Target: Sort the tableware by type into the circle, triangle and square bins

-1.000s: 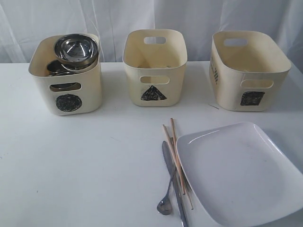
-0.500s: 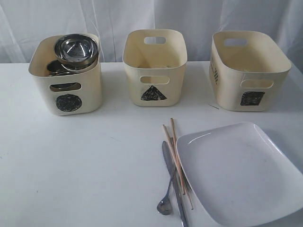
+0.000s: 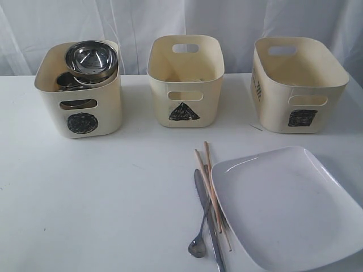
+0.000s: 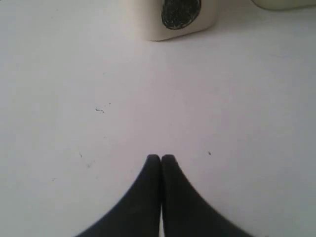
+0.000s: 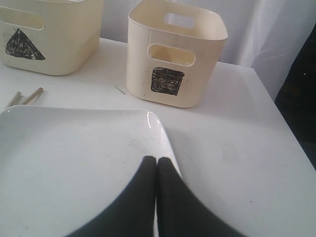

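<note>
A large white square plate [image 3: 286,207] lies at the front right of the table. Just left of it lie two wooden chopsticks [image 3: 211,187], a steel knife [image 3: 211,238] and a spoon [image 3: 198,245], partly overlapping. The circle bin [image 3: 79,90] at back left holds a steel bowl [image 3: 91,59] stacked on top, with more steel ware beneath it. The triangle bin [image 3: 185,82] and square bin [image 3: 298,85] stand to its right. My left gripper [image 4: 161,157] is shut over bare table. My right gripper [image 5: 156,159] is shut above the plate [image 5: 74,163] edge. Neither arm shows in the exterior view.
A white curtain hangs behind the three bins. The table's right edge [image 5: 276,113] runs close beside the square bin [image 5: 175,54]. The chopstick tips [image 5: 24,97] show beside the plate, near the triangle bin [image 5: 49,34]. The circle bin's label [image 4: 180,12] shows ahead of the left gripper.
</note>
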Robot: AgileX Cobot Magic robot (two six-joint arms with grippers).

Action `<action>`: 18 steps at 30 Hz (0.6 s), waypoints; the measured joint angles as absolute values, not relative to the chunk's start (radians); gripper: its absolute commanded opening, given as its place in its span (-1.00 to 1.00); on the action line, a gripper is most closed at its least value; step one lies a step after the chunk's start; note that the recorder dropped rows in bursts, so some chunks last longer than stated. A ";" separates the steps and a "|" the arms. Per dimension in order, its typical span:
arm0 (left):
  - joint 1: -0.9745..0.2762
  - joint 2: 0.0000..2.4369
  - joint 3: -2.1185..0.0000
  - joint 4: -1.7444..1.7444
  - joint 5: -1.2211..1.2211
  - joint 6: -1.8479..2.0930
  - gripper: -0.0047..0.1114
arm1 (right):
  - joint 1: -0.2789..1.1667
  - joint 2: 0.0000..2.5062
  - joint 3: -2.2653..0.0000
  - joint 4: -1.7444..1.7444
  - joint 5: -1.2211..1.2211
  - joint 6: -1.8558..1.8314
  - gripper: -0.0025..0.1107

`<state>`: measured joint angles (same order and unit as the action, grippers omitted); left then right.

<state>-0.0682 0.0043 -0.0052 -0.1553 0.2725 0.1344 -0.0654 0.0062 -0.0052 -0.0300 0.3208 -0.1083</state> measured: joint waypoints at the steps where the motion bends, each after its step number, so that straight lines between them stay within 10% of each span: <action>1: -0.068 0.004 -0.005 -0.149 0.270 0.089 -0.92 | -0.065 0.006 -0.005 -0.030 0.321 -0.108 -0.96; 18: -0.068 0.004 -0.005 -0.089 0.200 -0.017 -0.92 | -0.065 0.006 -0.005 -0.030 0.321 -0.108 -0.96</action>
<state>-0.0682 0.0043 -0.0052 -0.0891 0.1998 -0.0173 -0.0654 0.0062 -0.0052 -0.0300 0.3208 -0.1083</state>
